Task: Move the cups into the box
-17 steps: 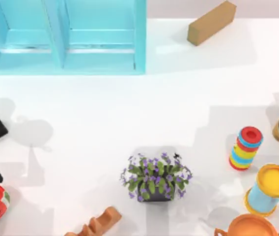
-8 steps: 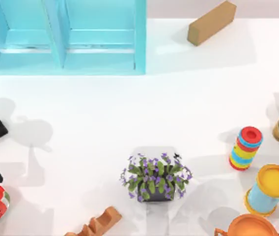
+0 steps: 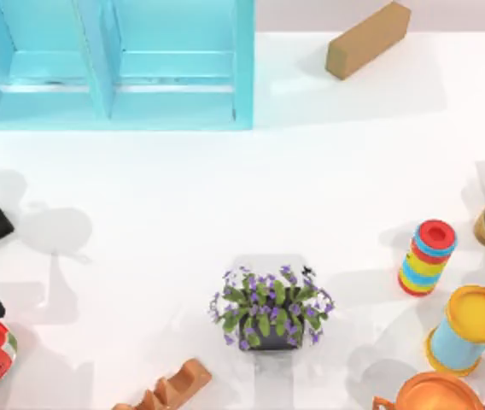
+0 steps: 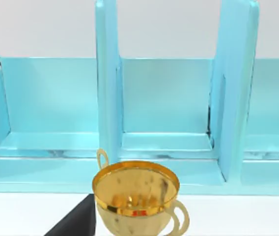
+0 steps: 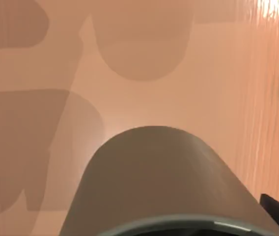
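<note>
- While the box (image 3: 242, 68) sits at the table's far left corner with both visible compartments bare, no cup is in it.
- Right wrist view: the olive-grey cup (image 5: 154, 182) is right up against the camera, with an orange surface (image 5: 218, 73) behind it.
- Right gripper state: cannot tell. Left gripper state: cannot tell either.
- Left wrist view: the gold trophy (image 4: 135, 196) is close up, with the box's divider walls beyond it.
- On the right side of the table are the striped cylinder (image 3: 428, 256), the yellow-lidded tub (image 3: 466, 329) and the tan block (image 3: 368, 38); the flower pot (image 3: 270, 309) is at near centre.
</note>
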